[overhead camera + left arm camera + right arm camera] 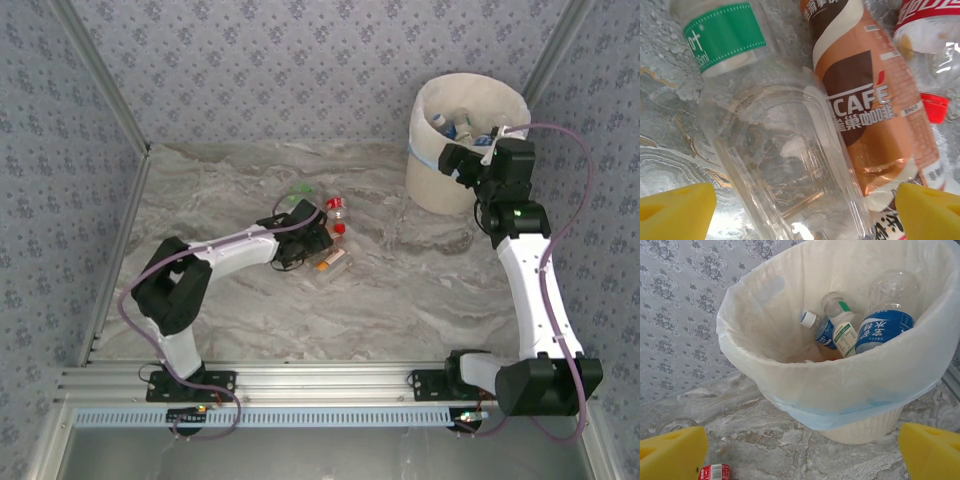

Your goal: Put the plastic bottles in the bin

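Observation:
A small heap of plastic bottles (332, 232) lies mid-table. My left gripper (316, 240) hangs low over it, open. Between its yellow fingertips (677, 212) lies a clear bottle with a green label (785, 160), and neither pad touches it. Beside that bottle rest an orange-brown coffee bottle (865, 105) and a red-labelled bottle with a red cap (932, 107). The cream bin (440, 185) with its white, blue-banded bag stands at the back right. My right gripper (458, 160) hovers open and empty at its near rim. Inside the bin (790, 365) lie a blue-labelled bottle (885, 330) and two smaller ones (842, 332).
The table is marbled grey stone (400, 290), walled by patterned panels at the back and sides. A red-labelled bottle end (714, 472) shows on the table at the bottom left of the right wrist view. Open table lies between the heap and the bin.

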Motion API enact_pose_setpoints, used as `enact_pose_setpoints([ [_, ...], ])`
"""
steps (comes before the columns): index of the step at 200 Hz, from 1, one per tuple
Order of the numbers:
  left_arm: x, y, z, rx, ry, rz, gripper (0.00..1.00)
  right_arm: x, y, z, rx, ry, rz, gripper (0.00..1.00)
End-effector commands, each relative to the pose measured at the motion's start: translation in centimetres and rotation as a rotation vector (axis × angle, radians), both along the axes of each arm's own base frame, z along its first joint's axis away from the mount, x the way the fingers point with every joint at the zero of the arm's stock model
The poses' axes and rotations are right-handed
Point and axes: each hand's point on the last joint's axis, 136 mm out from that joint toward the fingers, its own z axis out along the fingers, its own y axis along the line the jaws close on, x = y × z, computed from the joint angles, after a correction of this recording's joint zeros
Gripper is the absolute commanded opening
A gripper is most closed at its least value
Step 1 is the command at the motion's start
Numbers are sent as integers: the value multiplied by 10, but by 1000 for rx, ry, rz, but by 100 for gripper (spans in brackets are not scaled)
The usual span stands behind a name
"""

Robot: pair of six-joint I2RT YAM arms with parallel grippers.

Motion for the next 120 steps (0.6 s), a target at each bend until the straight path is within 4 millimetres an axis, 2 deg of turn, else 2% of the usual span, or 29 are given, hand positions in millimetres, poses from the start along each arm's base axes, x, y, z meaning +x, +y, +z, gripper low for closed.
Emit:
enact_pose_setpoints([
  [1, -2, 12, -6, 68, 20, 40, 85, -4, 4, -4, 17, 8, 11, 100],
  [27, -4, 17, -9, 90, 24, 38, 78, -3, 4, -7, 18, 14, 13, 100],
  [60, -13, 24, -14, 122, 31, -16, 76, 0, 6, -11, 26, 22, 17, 100],
  [97, -21, 18, -24, 114, 33, -126, 76, 2, 7, -15, 37, 34, 16, 100],
  [120, -22, 17, -27, 120, 29, -159, 69, 3, 8, -18, 43, 39, 17, 100],
])
